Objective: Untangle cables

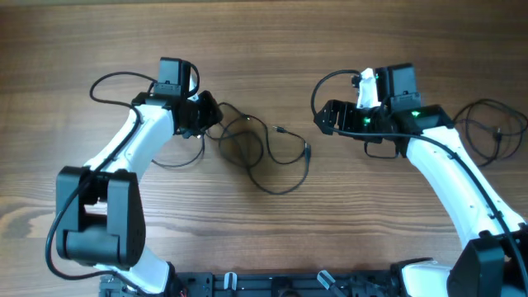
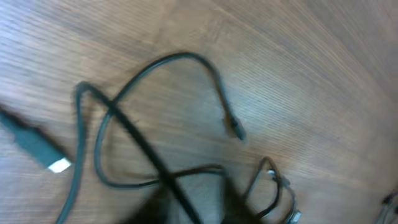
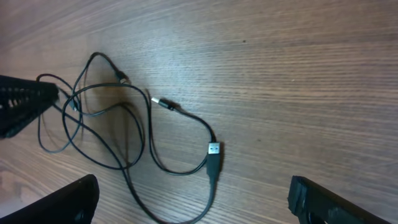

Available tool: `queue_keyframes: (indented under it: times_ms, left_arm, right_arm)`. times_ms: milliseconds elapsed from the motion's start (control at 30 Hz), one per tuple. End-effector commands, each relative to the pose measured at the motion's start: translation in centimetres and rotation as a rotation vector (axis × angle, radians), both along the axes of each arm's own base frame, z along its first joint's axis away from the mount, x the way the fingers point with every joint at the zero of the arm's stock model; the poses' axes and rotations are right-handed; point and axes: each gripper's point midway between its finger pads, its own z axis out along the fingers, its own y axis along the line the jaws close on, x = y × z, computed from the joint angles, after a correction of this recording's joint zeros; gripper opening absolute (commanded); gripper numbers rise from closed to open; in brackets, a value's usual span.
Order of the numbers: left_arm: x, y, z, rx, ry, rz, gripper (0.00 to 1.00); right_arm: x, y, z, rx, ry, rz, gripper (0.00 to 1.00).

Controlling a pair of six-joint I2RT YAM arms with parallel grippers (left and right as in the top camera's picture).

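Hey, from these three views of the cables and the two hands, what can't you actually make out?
- Left wrist view: motion blur. The left hand is only a dark smear at the bottom edge, so whether it pinches the cables is unclear.
- Overhead: cord crossings are too thin to trace, and the left hand covers their left end.
- Right wrist view: the bottom edge cuts off most of the right hand.

Robot lab setup: wood-grain table [image 1: 264,49], left arm [image 1: 136,140], right arm [image 1: 445,169].

Two arms [image 1: 136,144] [image 1: 450,169], one table [image 1: 264,49], one tangle of cables [image 1: 266,157].
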Motion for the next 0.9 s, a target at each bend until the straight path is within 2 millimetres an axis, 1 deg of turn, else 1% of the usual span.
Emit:
queue_keyframes:
  times_ms: [0, 67, 167, 233, 267, 333, 467, 600, 700, 800, 867]
  left_arm:
    - [-0.1, -4.5, 1.7, -0.183, -0.031, -0.109, 0.04]
    - [-0.6, -7.7, 3.8, -0.338, -0.061, -0.212, 0.04]
    - [-1.9, -12.3, 8.0, -0.579, -0.140, -0.411, 0.04]
    - [-2.5, -14.0, 9.9, -0.660, -0.193, -0.508, 0.04]
    - [-2.7, -14.5, 10.4, -0.675, -0.209, -0.532, 0.04]
    - [-3.0, -15.1, 10.8, -0.682, -0.225, -0.557, 0.04]
    - [-3.3, -15.7, 10.9, -0.685, -0.227, -0.574, 0.04]
    - [-3.4, -15.7, 11.0, -0.688, -0.225, -0.577, 0.04]
    - [-3.7, -15.9, 11.6, -0.722, -0.236, -0.607, 0.04]
    - [-3.8, -16.0, 11.7, -0.724, -0.237, -0.610, 0.04]
    - [-3.8, -16.0, 11.7, -0.724, -0.235, -0.609, 0.04]
  right_arm:
    - [0.2, 0.4, 0.7, -0.004, -0.021, -0.003, 1.00]
    - [0.3, 0.6, 0.7, 0.001, -0.021, -0.007, 1.00]
    - [0.4, 0.7, 0.8, 0.014, -0.016, -0.023, 1.00]
    - [0.4, 0.7, 0.8, 0.021, -0.012, -0.036, 1.00]
    - [0.4, 0.8, 0.9, 0.029, -0.010, -0.038, 1.00]
    - [0.4, 1.0, 1.0, 0.048, -0.005, -0.043, 1.00]
    - [0.3, 2.3, 1.9, 0.123, -0.010, 0.001, 1.00]
    - [0.3, 2.4, 1.9, 0.156, 0.025, -0.052, 1.00]
    - [0.2, 2.6, 1.9, 0.161, 0.033, -0.053, 1.00]
    - [-0.5, 3.1, 1.6, 0.157, 0.059, -0.043, 0.97]
    - [-1.4, 3.2, 1.0, 0.178, 0.139, -0.106, 0.96]
